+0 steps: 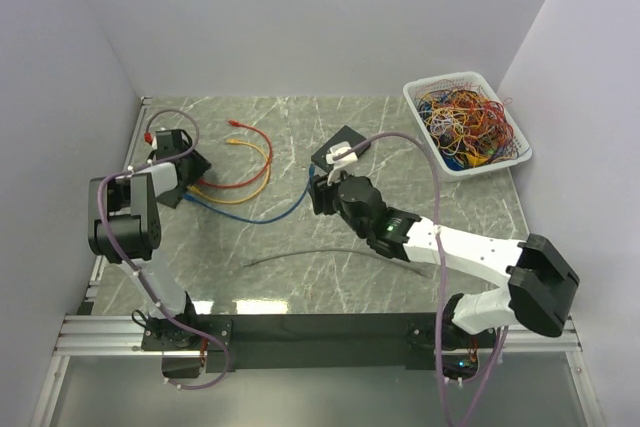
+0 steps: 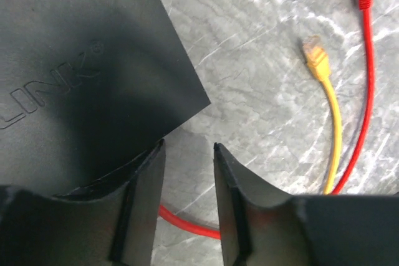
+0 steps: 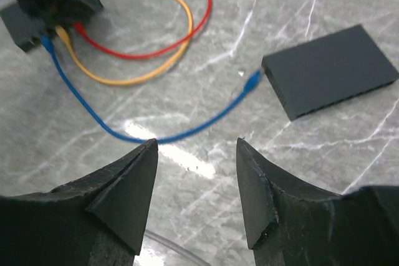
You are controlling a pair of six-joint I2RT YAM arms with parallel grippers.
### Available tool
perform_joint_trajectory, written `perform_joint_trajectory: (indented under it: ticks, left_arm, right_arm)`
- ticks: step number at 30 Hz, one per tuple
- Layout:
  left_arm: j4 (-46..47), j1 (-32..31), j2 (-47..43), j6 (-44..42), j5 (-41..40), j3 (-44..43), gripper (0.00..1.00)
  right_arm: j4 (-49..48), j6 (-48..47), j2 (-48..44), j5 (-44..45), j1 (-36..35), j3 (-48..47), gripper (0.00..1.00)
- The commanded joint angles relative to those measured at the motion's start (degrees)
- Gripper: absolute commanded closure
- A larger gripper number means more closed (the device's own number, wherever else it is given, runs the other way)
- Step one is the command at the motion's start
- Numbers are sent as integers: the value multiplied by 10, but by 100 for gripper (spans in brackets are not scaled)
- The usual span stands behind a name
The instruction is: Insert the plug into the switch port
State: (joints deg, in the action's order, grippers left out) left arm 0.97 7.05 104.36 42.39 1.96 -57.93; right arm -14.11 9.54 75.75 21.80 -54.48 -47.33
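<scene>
Reads "LINK" — perhaps cut off — on black switch (image 2: 75,60); white basket (image 1: 424,127) of tangled wires (image 1: 470,122); left gripper (image 2: 189,147), right gripper (image 3: 196,147) spread apart.

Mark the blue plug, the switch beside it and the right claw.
blue plug (image 3: 251,81): right wrist view, on the connector head.
switch (image 3: 330,66): right wrist view, on its flat top.
right claw (image 3: 194,147): right wrist view, midway between its open fingertips.
</scene>
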Motion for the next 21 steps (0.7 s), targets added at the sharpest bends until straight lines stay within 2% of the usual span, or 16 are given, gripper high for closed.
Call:
perform_joint_trajectory:
  ticks: [1,9,12,15,18,21]
  left_arm:
    - [0,7,-44,-15,-18,-9,55]
    - [70,6,-112,-4,-2,40,47]
    - [85,-3,-117,-5,23,35,46]
    - [104,-32,-112,-8,54,27,46]
    - [100,-89,-94,-11,67,4,46]
    - [106,-156,-73,-2,69,-9,46]
  right_arm:
    - [1,3,19,3,0,-29,40]
    - [43,26,79,53,6,-68,38]
    - [64,57,85,46,36,-79,37]
    - [84,99,77,5,93,-80,36]
    - [101,136,64,-40,160,-76,35]
    - [110,146,58,-53,191,-74,35]
